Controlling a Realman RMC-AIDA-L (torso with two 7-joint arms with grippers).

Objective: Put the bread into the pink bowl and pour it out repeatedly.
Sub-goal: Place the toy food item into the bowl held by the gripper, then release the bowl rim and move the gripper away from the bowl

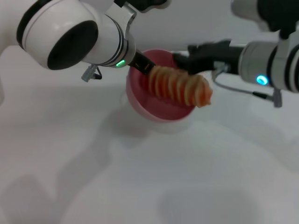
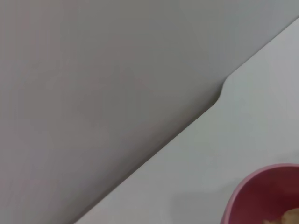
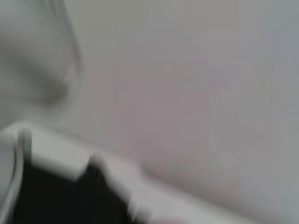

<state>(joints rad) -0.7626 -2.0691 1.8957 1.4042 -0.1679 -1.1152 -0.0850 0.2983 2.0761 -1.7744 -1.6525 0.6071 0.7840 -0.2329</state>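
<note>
The pink bowl point(image 1: 159, 107) is held tilted above the white table, its opening facing me. My left gripper point(image 1: 144, 65) is shut on the bowl's far left rim. The bread point(image 1: 180, 86), ridged and orange-brown, lies across the bowl's opening, and its right end sticks out past the rim. My right gripper point(image 1: 186, 61) reaches in from the right and is part open at the bread's upper side. The left wrist view shows part of the bowl's rim point(image 2: 254, 186) and a sliver of bread point(image 2: 290, 216). The right wrist view shows neither.
The white table point(image 1: 140, 177) spreads below the bowl. Its far edge point(image 2: 219, 100) meets a grey wall. A grey cable point(image 1: 243, 91) hangs under my right arm.
</note>
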